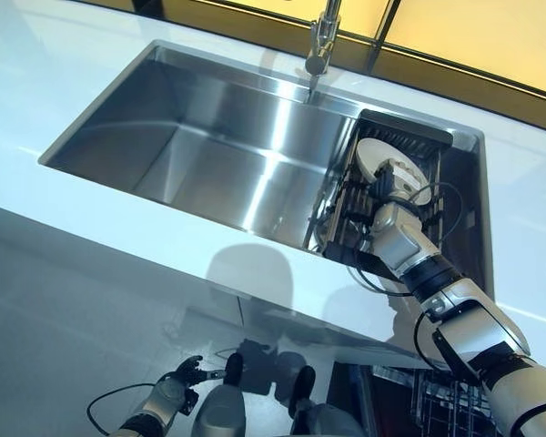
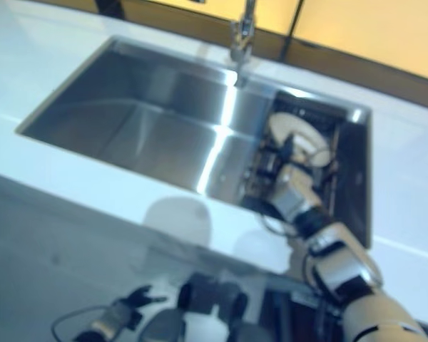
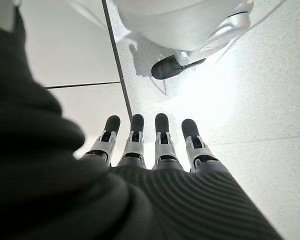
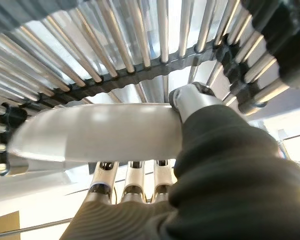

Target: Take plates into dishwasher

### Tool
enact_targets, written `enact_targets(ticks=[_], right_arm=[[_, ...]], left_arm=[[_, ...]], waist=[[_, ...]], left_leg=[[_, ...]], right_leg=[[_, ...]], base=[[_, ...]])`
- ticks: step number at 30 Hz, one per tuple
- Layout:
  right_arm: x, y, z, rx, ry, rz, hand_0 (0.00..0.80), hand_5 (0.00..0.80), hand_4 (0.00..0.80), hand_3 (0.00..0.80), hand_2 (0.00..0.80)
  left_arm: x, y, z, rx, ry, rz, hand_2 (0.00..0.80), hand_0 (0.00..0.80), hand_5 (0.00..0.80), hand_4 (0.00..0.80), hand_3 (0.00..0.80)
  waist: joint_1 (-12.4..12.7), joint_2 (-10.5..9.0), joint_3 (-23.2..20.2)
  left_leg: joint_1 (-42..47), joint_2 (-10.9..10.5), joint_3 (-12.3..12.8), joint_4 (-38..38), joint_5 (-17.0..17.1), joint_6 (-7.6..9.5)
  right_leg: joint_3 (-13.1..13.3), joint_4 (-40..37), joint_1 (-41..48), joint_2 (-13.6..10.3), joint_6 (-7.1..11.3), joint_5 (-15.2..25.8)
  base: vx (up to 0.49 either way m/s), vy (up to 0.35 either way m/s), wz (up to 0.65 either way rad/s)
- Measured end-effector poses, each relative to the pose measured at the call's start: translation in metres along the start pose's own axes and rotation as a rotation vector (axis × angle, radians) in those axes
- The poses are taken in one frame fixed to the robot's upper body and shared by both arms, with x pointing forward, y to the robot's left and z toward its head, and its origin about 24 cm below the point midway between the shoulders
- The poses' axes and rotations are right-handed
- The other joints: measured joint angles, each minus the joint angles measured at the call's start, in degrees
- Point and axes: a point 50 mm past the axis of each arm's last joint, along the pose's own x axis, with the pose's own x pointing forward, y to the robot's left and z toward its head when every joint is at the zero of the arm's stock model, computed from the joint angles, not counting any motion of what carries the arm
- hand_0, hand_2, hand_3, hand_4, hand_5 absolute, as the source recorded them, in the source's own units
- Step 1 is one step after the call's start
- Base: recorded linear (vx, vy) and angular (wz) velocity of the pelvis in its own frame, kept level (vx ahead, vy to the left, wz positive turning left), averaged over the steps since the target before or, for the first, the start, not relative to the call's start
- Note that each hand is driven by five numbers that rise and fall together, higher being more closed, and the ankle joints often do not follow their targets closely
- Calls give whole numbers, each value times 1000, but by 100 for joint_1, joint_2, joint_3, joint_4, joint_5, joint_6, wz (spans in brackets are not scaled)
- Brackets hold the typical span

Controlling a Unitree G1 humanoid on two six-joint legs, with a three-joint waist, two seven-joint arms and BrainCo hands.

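One plate (image 4: 95, 131) sits pinched between my right hand (image 1: 393, 182) fingers (image 4: 132, 182) and thumb in the drying rack (image 1: 346, 214); snagging bars could loosen it; left hand (image 3: 155, 145) hangs open.

- Right hand (image 1: 393, 185) grips a white plate (image 1: 380, 157) over the drying rack (image 1: 396, 196), right of frame
- Steel sink (image 1: 227, 146) centre
- Left hand (image 1: 184, 376) low, bottom left

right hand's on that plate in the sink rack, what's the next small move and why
Probably lift the plate straight up out of the drying rack. The right robot hand already pinches it, thumb on one face and fingers on the other, while its edge appears to sit between the rack's bars. The left robot hand hangs idle by the floor.
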Motion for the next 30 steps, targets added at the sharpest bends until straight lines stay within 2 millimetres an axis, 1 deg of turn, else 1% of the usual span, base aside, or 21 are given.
enact_targets(ticks=[11, 13, 15, 16, 19, 21, 22, 25, 27, 30], right_arm=[[2, -5, 1, 5, -55, -19, 800, 800, 800, 800, 800], [2, -10, -1, 10, -81, -33, 800, 800, 800, 800, 800], [1, -15, -3, 54, -86, -44, 800, 800, 800, 800, 800], [1, -18, -4, 79, -96, -54, 800, 800, 800, 800, 800], [-2, -30, -6, 233, -120, -78, 800, 800, 800, 800, 800], [-5, -33, -5, 301, -134, -84, 800, 800, 800, 800, 800], [-7, -35, -4, 379, -144, -78, 800, 800, 800, 800, 800], [-10, -33, -11, 526, -119, -57, 800, 800, 800, 800, 800], [-12, -33, -15, 614, -109, -45, 800, 800, 800, 800, 800], [-17, -33, -15, 743, -119, -18, 800, 800, 800, 800, 800]], left_arm=[[0, 0, 1, -1, -5, 0, 0, 0, 0, 0, 0], [0, 0, 1, -1, -6, 1, 0, 0, 0, 0, 0], [-1, 0, -1, -3, -4, 0, 0, 0, 0, 0, 0], [-1, 0, -2, -5, -1, 0, 0, 0, 0, 0, 0], [-2, 2, -6, -33, 10, 11, 0, 0, 0, 0, 0], [-2, 2, -11, -42, 20, 14, 0, 0, 0, 0, 0], [-3, 3, -13, -42, 26, 15, 0, 0, 0, 0, 0], [-3, 2, -14, -41, 24, 16, 0, 0, 0, 0, 0], [-4, 2, -15, -43, 18, 16, 0, 0, 0, 0, 0], [-5, 0, -22, -65, 33, 23, 0, 0, 0, 0, 0]], waist=[[-11, -12, 6], [-10, -27, 13], [-18, -47, 21], [-21, -67, 33], [-48, -146, 56], [-132, -166, 54], [-199, -178, 52], [-311, -181, 50], [-331, -181, 50], [-367, -189, 44]], left_leg=[[31, -2, 7, -53, 20, 26], [105, -2, 21, -166, 66, 33], [159, -4, 37, -212, 78, 39], [205, -4, 60, -239, 82, 44], [334, 0, 184, -336, 94, 55], [342, -10, 187, -339, 95, 60], [349, -18, 197, -341, 99, 66], [437, -21, 216, -346, 95, 72], [507, -20, 268, -351, 82, 63], [565, -19, 360, -365, 76, 62]], right_leg=[[0, -1, 0, 4, -10, 8], [14, -1, 18, 3, -9, 8], [28, -2, 42, 3, -7, 7], [51, -2, 62, 2, -6, 7], [167, -2, 95, 4, 10, 14], [178, -2, 99, -4, 16, 19], [185, -1, 100, -12, 26, 26], [214, -1, 176, -15, 31, 29], [264, -1, 214, -13, 36, 32], [334, -1, 227, -10, 80, 38]], base=[[-17, 19, 0], [-25, 47, -3], [-23, 36, -5], [-35, 55, -10], [-25, 61, -18], [-16, 44, -5], [-20, 47, -3], [-13, 67, -4], [-13, 85, -12], [-28, 72, -16]])
